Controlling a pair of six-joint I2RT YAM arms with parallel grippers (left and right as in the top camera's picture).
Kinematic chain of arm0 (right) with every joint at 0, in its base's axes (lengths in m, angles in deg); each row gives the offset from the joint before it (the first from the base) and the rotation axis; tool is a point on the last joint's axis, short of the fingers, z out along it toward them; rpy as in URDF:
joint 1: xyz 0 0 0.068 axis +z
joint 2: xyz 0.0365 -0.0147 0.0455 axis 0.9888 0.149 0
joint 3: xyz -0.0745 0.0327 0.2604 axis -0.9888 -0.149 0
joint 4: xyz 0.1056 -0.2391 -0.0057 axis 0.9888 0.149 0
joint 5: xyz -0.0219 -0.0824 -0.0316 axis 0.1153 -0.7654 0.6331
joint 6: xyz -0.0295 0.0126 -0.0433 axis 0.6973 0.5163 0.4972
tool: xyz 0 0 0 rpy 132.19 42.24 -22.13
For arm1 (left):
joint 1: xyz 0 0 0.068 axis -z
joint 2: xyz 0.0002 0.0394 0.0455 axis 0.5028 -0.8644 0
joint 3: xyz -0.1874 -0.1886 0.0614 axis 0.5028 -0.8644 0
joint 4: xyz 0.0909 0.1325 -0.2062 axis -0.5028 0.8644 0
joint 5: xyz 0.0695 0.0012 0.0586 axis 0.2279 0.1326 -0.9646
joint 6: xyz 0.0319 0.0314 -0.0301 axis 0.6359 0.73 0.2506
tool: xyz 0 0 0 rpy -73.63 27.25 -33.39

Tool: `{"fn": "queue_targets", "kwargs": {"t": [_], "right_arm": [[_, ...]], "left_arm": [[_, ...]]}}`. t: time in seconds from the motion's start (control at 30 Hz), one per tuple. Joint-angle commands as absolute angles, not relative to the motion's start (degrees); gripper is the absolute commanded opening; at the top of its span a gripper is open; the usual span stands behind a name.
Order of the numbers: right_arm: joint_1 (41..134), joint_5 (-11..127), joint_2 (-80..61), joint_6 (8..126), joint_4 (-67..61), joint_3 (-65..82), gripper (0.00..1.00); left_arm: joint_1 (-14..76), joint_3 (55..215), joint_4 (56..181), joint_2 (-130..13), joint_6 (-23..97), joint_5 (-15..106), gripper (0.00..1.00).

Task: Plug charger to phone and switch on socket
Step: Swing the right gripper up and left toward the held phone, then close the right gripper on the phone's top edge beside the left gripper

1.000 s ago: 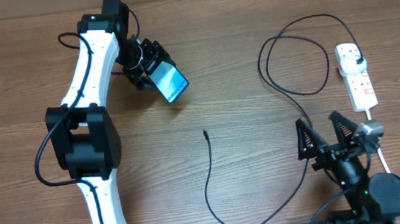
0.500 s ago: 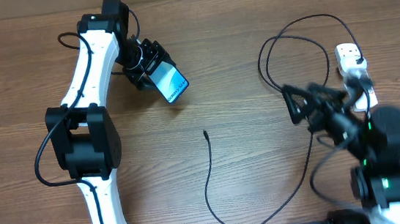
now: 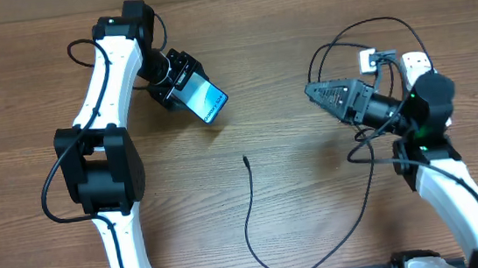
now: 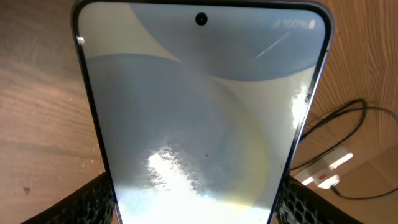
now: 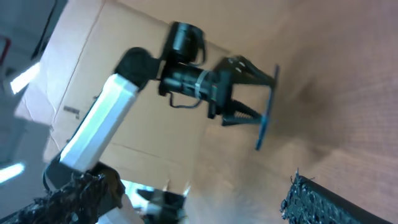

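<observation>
My left gripper [image 3: 191, 89] is shut on the phone [image 3: 206, 100] and holds it tilted at the back left; its lit screen fills the left wrist view [image 4: 199, 112], between the fingers [image 4: 199, 213]. The charger's black cable [image 3: 252, 221] lies on the table, with its connector tip [image 3: 245, 159] free at the middle. It loops right and up to a black plug in the white socket strip [image 3: 411, 62], which is partly hidden by my right arm. My right gripper [image 3: 316, 92] is open and empty above the cable loop and points left. Its fingers [image 5: 199, 199] frame the phone [image 5: 266, 112], seen edge-on.
The wooden table [image 3: 281, 24] is backed by cardboard walls [image 5: 155, 155]. The socket strip [image 4: 324, 172] and part of the cable [image 4: 348, 112] show behind the phone in the left wrist view. The left arm's white links [image 3: 98, 86] stretch along the left side.
My right arm has swung up from the front edge to the right middle, and its gripper now points left over the cable loop. The phone and left gripper have barely shifted.
</observation>
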State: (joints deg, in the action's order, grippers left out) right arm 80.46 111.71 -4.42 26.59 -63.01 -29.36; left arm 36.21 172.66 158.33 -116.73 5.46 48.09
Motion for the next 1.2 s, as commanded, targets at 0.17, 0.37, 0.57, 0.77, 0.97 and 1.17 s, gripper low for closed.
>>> {"fn": "queue_targets", "kwargs": {"t": [0.17, 0.37, 0.57, 0.77, 0.97, 1.17], "right_arm": [[84.39, 104.3, 2.68, 24.58, -55.78, -28.35, 0.97], [90.82, 96.6, 4.37, 28.91, -55.91, -28.35, 0.97], [94.65, 89.72, 4.37, 28.89, -54.75, -28.35, 0.97], [97.77, 83.16, 4.37, 30.33, -53.22, -28.35, 0.97], [99.39, 79.82, 4.37, 30.35, -52.28, -28.35, 0.97], [99.8, 78.7, 4.37, 30.35, -51.3, -28.35, 0.97]], "left_arm": [[38.94, 174.59, 159.1, -115.75, 0.39, 49.05, 0.04], [42.0, 174.59, 159.08, -115.75, -4.39, 47.13, 0.04], [44.14, 174.59, 159.03, -115.75, -8.46, 47.04, 0.04], [46.79, 174.59, 158.9, -115.75, -10.03, 45.97, 0.04], [49.41, 174.59, 158.79, -115.75, -11.85, 44.77, 0.04], [52.14, 174.59, 158.64, -115.75, -14.12, 46.41, 0.04]]}}
